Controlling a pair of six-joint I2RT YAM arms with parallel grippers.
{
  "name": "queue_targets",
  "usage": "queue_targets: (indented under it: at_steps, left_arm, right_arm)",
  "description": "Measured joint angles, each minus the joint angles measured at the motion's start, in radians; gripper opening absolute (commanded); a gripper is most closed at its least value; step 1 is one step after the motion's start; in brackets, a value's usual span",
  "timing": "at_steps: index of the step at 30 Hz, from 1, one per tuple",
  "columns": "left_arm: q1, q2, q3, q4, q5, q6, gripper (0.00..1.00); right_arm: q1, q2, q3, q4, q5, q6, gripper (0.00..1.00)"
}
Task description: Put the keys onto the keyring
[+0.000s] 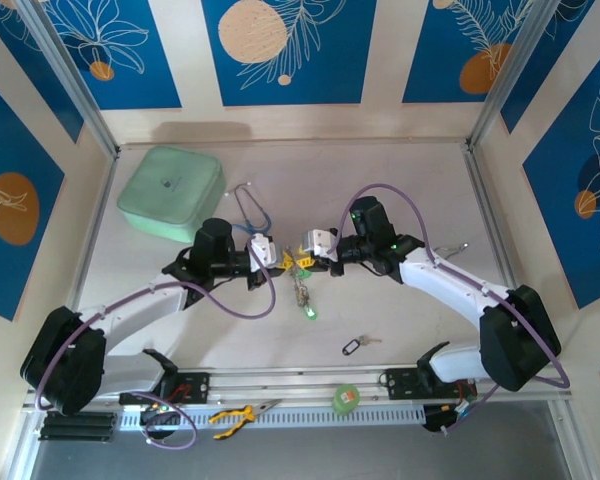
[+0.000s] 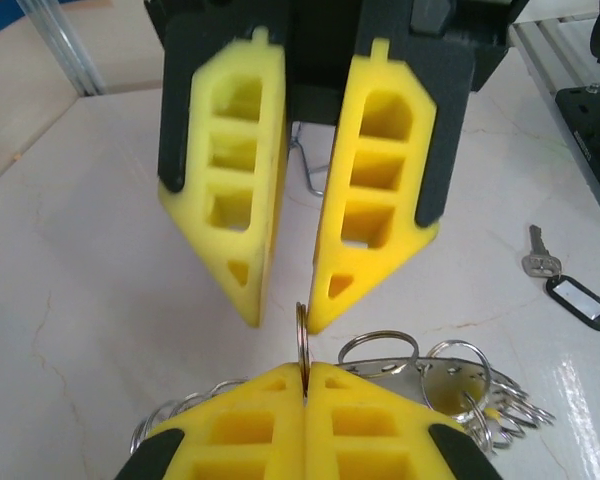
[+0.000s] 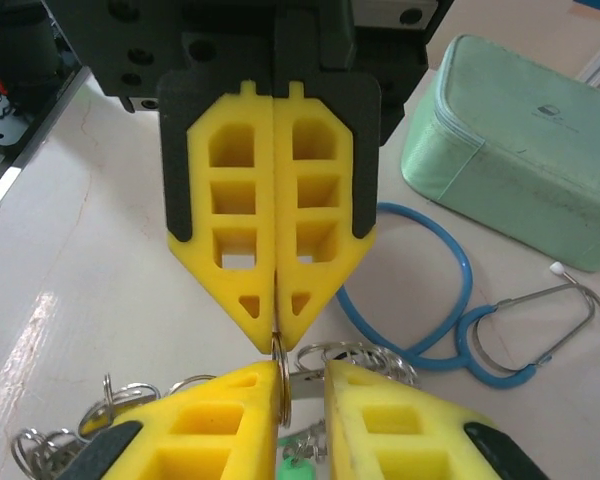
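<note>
Tabletop [image 1: 410,190] | mint case [image 1: 170,192], blue stethoscope [image 3: 467,280] beyond keyring [image 2: 302,338] | loose key [image 1: 360,345] nearside

Bright, even light; soft shadows; glare on glossy table [image 2: 584,398].

Overhead camera looks down on the whole table [image 1: 400,190] — both wrist cameras, facing each other close-up, share the keyring [image 2: 301,338].

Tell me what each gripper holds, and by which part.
The left gripper is shut on the keyring, pinching its thin wire rim. The right gripper has its jaws slightly apart around that rim, not clamping it.
</note>
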Motion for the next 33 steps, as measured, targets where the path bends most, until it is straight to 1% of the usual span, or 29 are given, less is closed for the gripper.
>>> queue_targets:
  at_steps: [2, 4, 8, 10, 13, 22, 29, 31, 33]
  left_arm:
    - [0.000, 0.000, -0.014, 0.006, -0.006, -0.006, 0.00]
    - [0.000, 0.000, -0.019, 0.006, -0.010, -0.012, 0.00]
    - [-0.001, 0.000, -0.020, 0.014, -0.014, -0.019, 0.00]
    - [-0.001, 0.000, -0.020, 0.014, -0.016, -0.020, 0.00]
    - [-0.001, 0.005, -0.020, 0.014, -0.023, -0.019, 0.00]
    - [-0.001, 0.018, -0.020, 0.013, -0.037, -0.019, 0.00]
    - [-0.001, 0.019, -0.020, 0.013, -0.040, -0.019, 0.00]
    - [-0.001, 0.019, -0.020, 0.013, -0.041, -0.018, 0.00]
    - [-0.001, 0.019, -0.020, 0.013, -0.041, -0.018, 0.00]
  right_arm:
    - [0.000, 0.000, -0.003, -0.002, 0.000, 0.003, 0.12]
    - [0.000, 0.000, -0.003, 0.000, 0.000, 0.003, 0.12]
    - [0.000, 0.000, -0.003, 0.003, 0.001, 0.004, 0.26]
    - [0.000, 0.000, -0.003, 0.006, 0.008, 0.005, 0.30]
    - [-0.003, 0.000, -0.008, 0.009, 0.021, 0.006, 0.32]
    - [-0.012, 0.003, -0.016, -0.011, 0.042, -0.003, 0.31]
    - [0.003, 0.052, -0.006, -0.029, 0.045, -0.010, 0.31]
    - [0.007, 0.065, -0.001, -0.037, 0.045, -0.014, 0.29]
    - [0.010, 0.074, 0.004, -0.042, 0.046, -0.018, 0.24]
